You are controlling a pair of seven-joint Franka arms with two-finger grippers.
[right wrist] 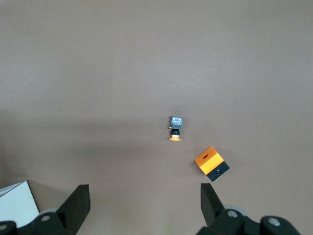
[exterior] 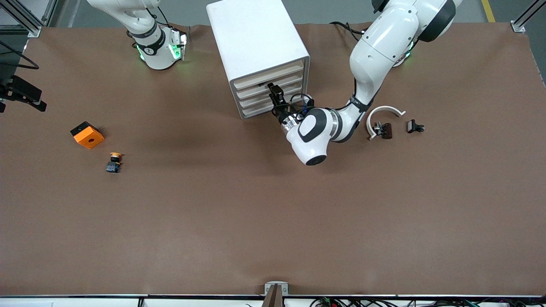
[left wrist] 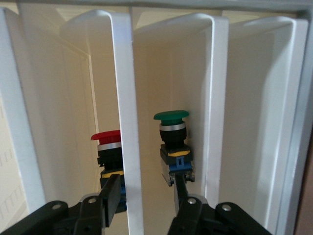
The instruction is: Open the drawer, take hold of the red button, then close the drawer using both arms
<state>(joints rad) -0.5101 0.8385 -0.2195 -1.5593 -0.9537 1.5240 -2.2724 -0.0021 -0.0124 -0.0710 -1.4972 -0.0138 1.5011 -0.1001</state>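
While the left pincer (left wrist: 144,196) straddles the cream front strip of the shallow white drawer (left wrist: 126,122) with fingers spread, near the worktop's robot-side edge, a misaligned closure could slip off, leaving the red-capped button (left wrist: 108,152) shut inside; the right pincer (right wrist: 144,205) waits wide open.

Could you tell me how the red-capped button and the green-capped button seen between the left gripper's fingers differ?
The red-capped button has a red cap; the green-capped button has a green one. They lie in neighbouring drawers of the cabinet. A white drawer front hides part of the red one; the green one shows whole. Both lie on their sides, with dark bodies, before the open left gripper.
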